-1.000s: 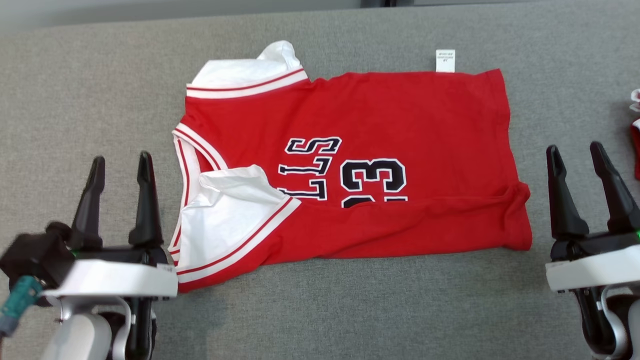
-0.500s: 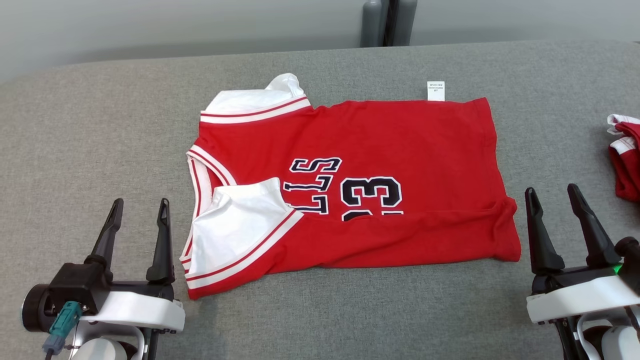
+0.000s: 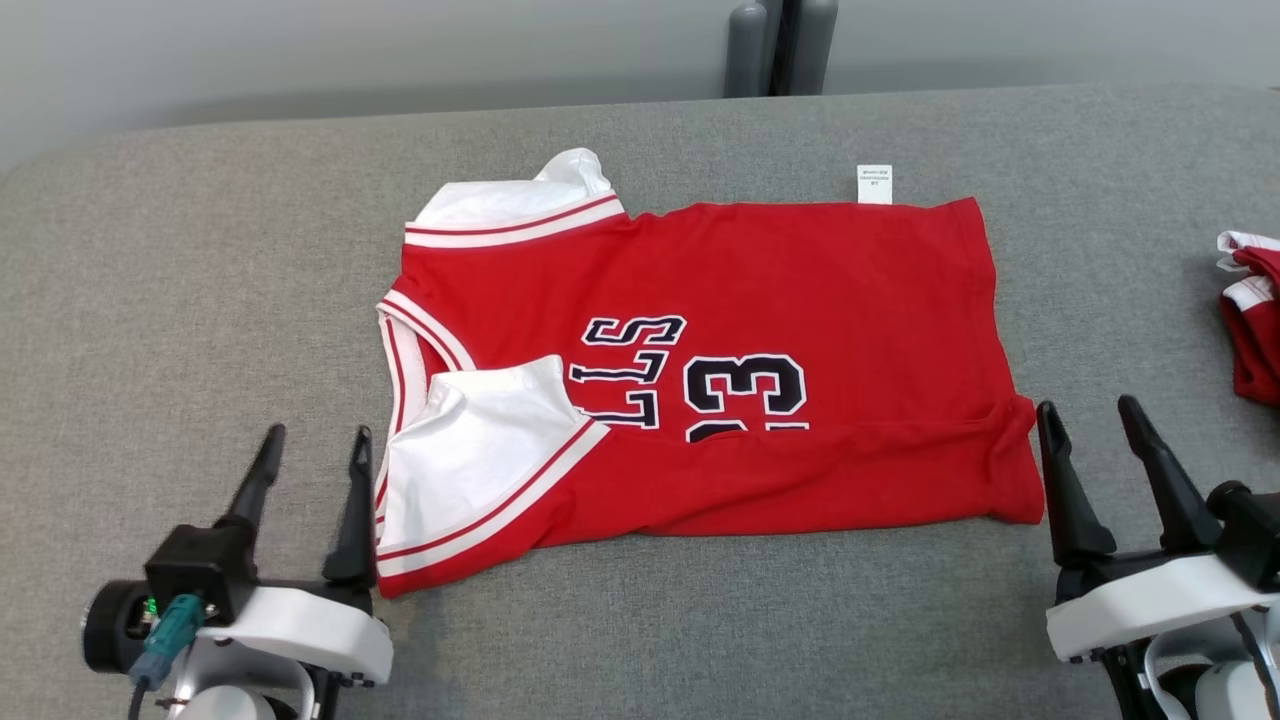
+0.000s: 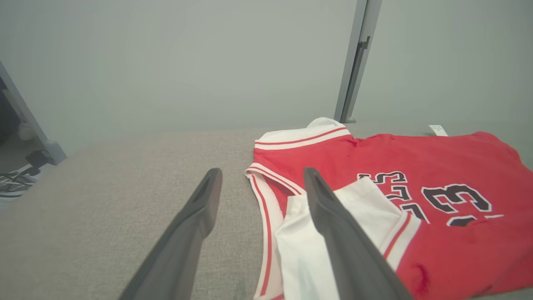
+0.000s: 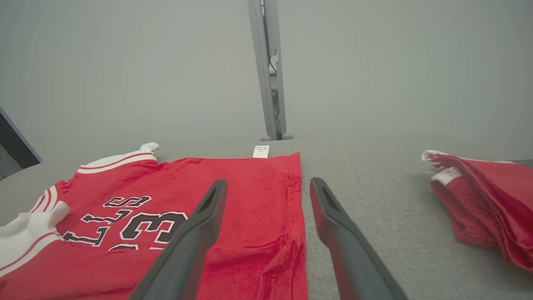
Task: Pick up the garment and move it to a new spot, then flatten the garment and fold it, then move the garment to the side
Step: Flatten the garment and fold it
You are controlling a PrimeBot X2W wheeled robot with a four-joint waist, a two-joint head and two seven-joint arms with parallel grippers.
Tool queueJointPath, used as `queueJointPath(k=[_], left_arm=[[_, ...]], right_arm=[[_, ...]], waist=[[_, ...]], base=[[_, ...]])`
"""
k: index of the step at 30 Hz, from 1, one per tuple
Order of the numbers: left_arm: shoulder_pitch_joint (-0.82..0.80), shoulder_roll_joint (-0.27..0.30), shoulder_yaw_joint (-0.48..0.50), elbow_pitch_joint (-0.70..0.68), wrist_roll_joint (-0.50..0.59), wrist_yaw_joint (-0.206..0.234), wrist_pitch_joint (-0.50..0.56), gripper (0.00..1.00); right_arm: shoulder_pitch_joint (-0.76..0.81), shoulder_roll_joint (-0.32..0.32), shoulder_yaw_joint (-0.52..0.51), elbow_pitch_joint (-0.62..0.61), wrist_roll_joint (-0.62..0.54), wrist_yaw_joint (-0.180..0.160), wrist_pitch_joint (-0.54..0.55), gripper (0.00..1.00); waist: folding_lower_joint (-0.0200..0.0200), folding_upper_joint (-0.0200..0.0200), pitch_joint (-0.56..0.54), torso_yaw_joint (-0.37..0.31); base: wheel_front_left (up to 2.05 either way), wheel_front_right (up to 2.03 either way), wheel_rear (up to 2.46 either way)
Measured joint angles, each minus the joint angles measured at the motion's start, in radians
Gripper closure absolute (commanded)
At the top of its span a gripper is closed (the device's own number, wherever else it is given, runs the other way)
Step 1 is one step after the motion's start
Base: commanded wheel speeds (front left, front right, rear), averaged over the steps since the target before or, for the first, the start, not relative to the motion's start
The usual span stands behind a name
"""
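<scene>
The garment is a red jersey with white trim and dark lettering. It lies on the grey table, its near edge folded over and its collar to the left. A white sleeve lies folded on top at the near left. My left gripper hovers open just left of that sleeve, holding nothing. In the left wrist view the left gripper frames the collar edge of the garment. My right gripper stands open by the hem's near right corner. Its wrist view shows the right gripper over the hem of the garment.
A second red and white cloth lies bunched at the table's right edge, also seen as a folded pile. A grey post stands behind the table's far edge. A white tag sticks out from the jersey's far side.
The head camera tilted up, so the whole scene sits lower in view. Both grippers drew back toward the near edge and stayed open. The garment lies as before.
</scene>
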Motion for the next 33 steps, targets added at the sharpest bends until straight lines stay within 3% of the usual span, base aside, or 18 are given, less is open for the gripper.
queueJointPath(k=[11, 19, 20, 21, 22, 23, 33], left_arm=[[0.003, -0.061, -0.049, 0.214, -0.085, -0.066, 0.061, 0.00], [-0.031, -0.079, -0.044, 0.295, -0.156, -0.112, 0.115, 0.00], [-0.035, -0.080, -0.043, 0.296, -0.168, -0.122, 0.123, 0.00], [-0.039, -0.081, -0.043, 0.296, -0.177, -0.129, 0.134, 0.00], [-0.043, -0.082, -0.044, 0.295, -0.184, -0.138, 0.143, 0.62], [-0.047, -0.081, -0.043, 0.293, -0.196, -0.149, 0.155, 1.00], [-0.032, -0.073, -0.033, 0.225, -0.269, -0.175, 0.238, 1.00]], right_arm=[[-0.014, 0.012, 0.006, 0.231, 0.012, 0.000, 0.014, 0.00], [-0.070, 0.014, 0.044, 0.364, 0.043, 0.000, 0.020, 0.00], [-0.079, 0.014, 0.049, 0.374, 0.051, 0.000, 0.021, 0.05], [-0.087, 0.012, 0.051, 0.387, 0.053, 0.000, 0.025, 0.50], [-0.094, 0.011, 0.053, 0.394, 0.058, 0.000, 0.025, 0.65], [-0.100, 0.010, 0.055, 0.401, 0.064, 0.000, 0.024, 0.98], [-0.105, -0.016, 0.084, 0.389, 0.119, 0.000, 0.042, 1.00]], waist=[[0.0000, 0.0000, 0.051, -0.004], [0.0000, 0.0000, 0.072, -0.005], [0.0000, 0.0001, 0.074, -0.005], [0.0000, 0.0000, 0.076, -0.006], [0.0000, 0.0001, 0.077, -0.006], [0.0000, 0.0000, 0.078, -0.007], [0.0000, 0.0000, 0.069, -0.010]], base=[[0.00, 0.00, 0.00], [0.00, 0.00, 0.00], [0.00, 0.00, 0.00], [0.00, 0.00, 0.00], [0.00, 0.00, 0.00], [0.00, 0.00, 0.00], [0.00, 0.00, 0.00]])
